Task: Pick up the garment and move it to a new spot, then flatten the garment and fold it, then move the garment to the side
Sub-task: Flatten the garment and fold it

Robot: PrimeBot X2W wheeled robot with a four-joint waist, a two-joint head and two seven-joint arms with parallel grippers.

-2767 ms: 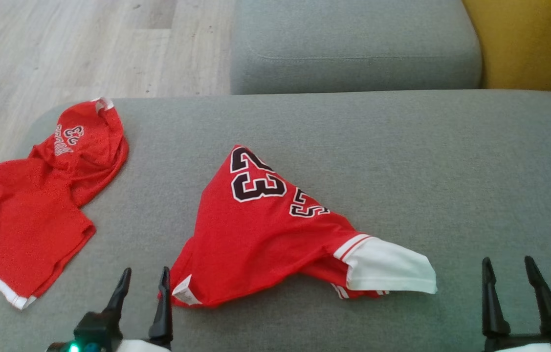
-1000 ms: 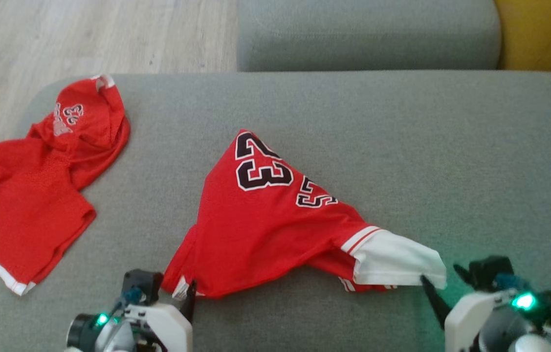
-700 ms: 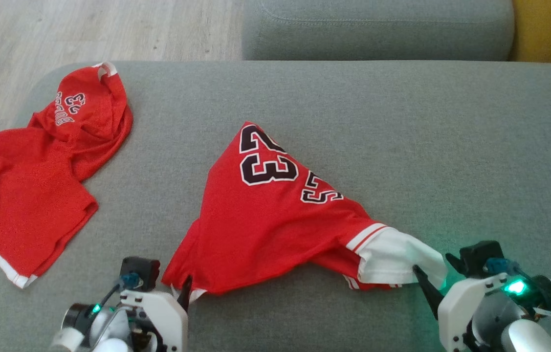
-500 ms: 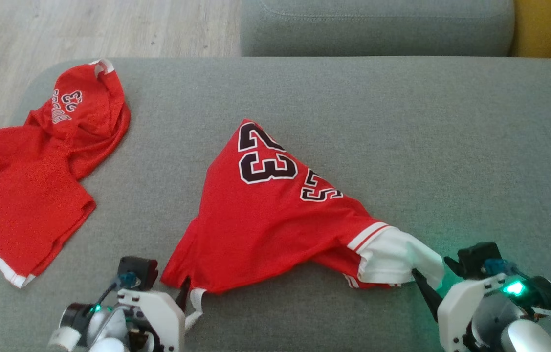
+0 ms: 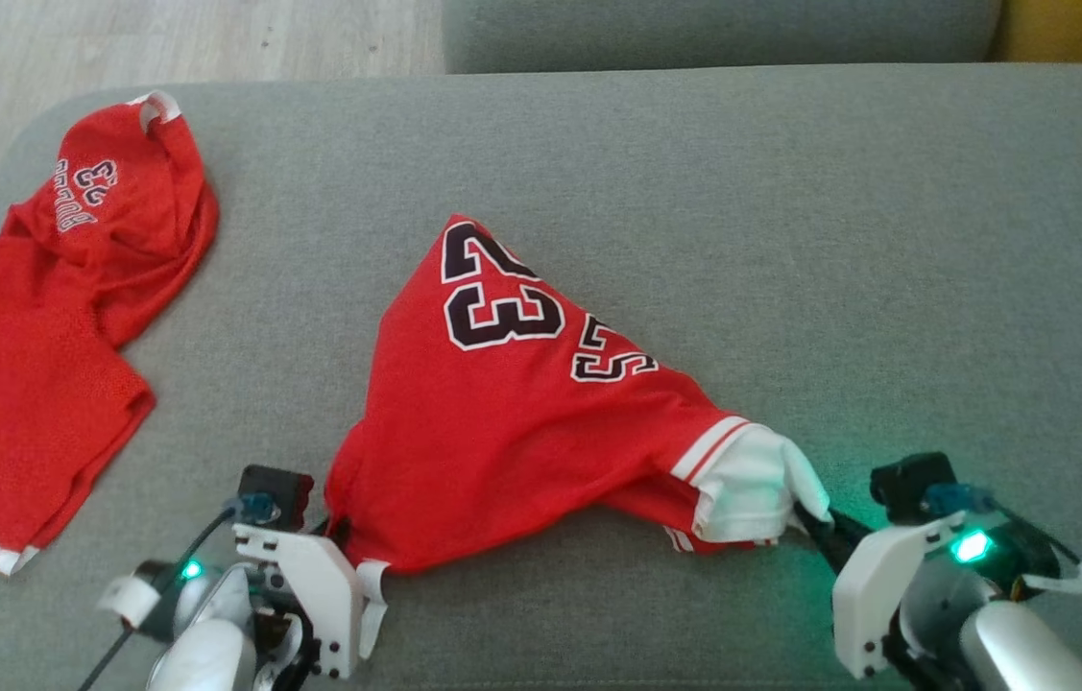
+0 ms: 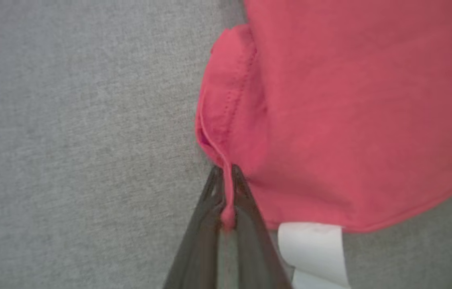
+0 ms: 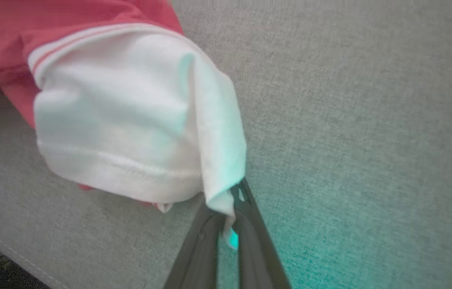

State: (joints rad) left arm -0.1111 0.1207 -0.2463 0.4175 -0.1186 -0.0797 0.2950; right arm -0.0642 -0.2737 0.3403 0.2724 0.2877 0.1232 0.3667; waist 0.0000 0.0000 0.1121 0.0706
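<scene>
A red garment (image 5: 502, 422) with black "23" numbers and a white sleeve lies crumpled on the grey sofa cushion (image 5: 886, 269). At its near left corner my left gripper (image 5: 341, 531) is shut on a pinch of the red hem; the left wrist view shows the garment (image 6: 350, 112) with that fold between the left gripper's (image 6: 226, 182) two fingers, beside a white label (image 6: 314, 249). My right gripper (image 5: 814, 523) is shut on the tip of the white sleeve, and the right wrist view shows the garment (image 7: 129, 116) with the cloth pinched in the right gripper (image 7: 226, 200).
A second red garment (image 5: 32, 336) lies bunched at the cushion's left end. Another grey cushion (image 5: 713, 29) stands behind, with wooden floor (image 5: 166, 38) at the far left and a yellow surface (image 5: 1078, 24) at the far right.
Both grippers have closed on the garment, the left on the red hem, the right on the white sleeve tip, which is now bunched. The head camera has tilted down and turned a little.
</scene>
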